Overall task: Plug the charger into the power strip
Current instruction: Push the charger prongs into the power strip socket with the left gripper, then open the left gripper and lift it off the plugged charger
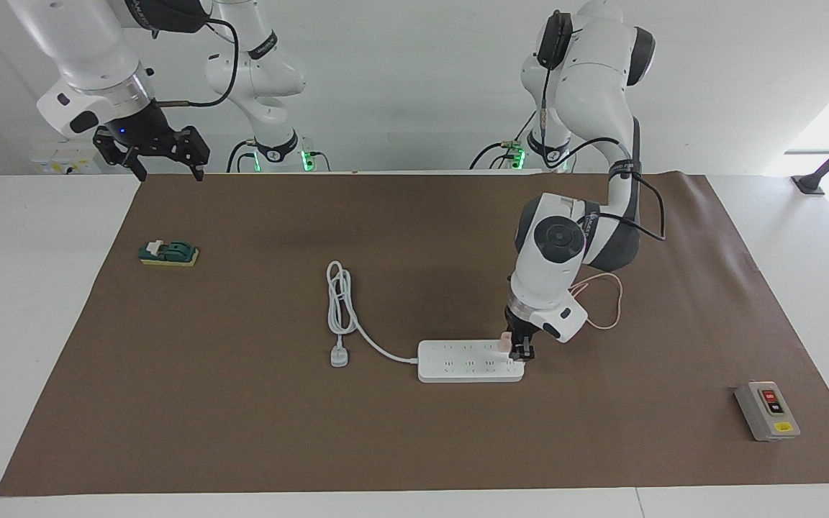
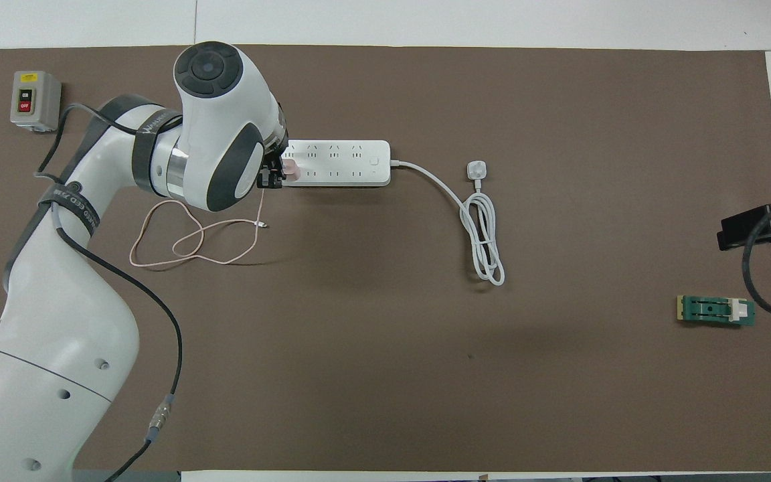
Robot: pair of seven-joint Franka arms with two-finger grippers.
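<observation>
The white power strip [image 1: 458, 364] [image 2: 345, 161] lies flat mid-mat. The pale pink charger [image 1: 504, 342] [image 2: 290, 168] stands on the strip's end toward the left arm, on the row of sockets nearer the robots. Its thin pink cable [image 1: 605, 316] [image 2: 185, 248] loops over the mat nearer the robots. My left gripper [image 1: 522, 352] [image 2: 270, 179] hangs just over that end of the strip, right beside the charger, fingers parted and the charger outside them. My right gripper [image 1: 170, 170] waits open, high over the mat's edge at the right arm's end.
The strip's thick white cord and round plug [image 1: 340, 356] [image 2: 476, 169] lie toward the right arm's end. A grey box with red and black buttons [image 1: 767, 410] [image 2: 35, 100] sits at the left arm's end. A green block [image 1: 168, 253] [image 2: 715, 310] lies below the right gripper.
</observation>
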